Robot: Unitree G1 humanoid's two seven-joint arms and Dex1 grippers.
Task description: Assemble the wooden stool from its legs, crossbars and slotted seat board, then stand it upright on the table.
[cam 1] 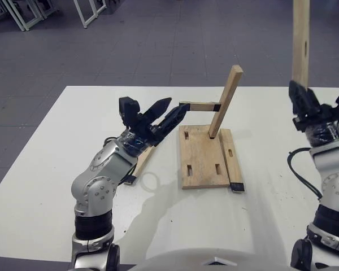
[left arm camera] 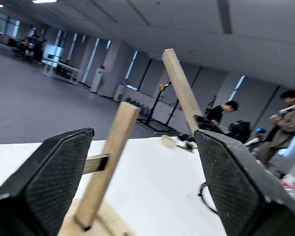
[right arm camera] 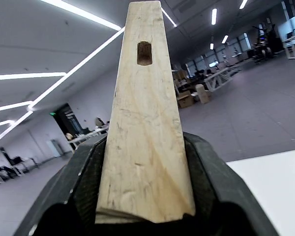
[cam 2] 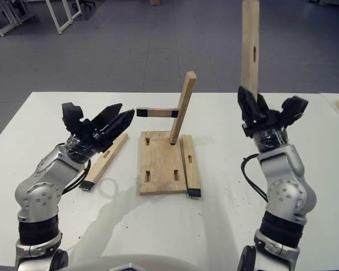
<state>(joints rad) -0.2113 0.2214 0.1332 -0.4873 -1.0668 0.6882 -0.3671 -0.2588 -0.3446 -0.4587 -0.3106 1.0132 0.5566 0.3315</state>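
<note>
Leg fitting. Right fingers [cam 2: 247, 103] clamp a leg [cam 2: 250, 45] upright; left fingers [cam 2: 110, 113] wide beside crossbar [cam 2: 157, 112]. Next, probably: pass leg to left fingers.

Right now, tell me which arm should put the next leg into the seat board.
Probably left. The right gripper is shut on a leg, held upright right of the seat board. The left gripper is open and empty by the crossbar.

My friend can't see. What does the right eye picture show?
The right gripper holds a wooden leg upright above a white table. On the seat board, another leg stands with a crossbar, near the open left gripper.
</note>
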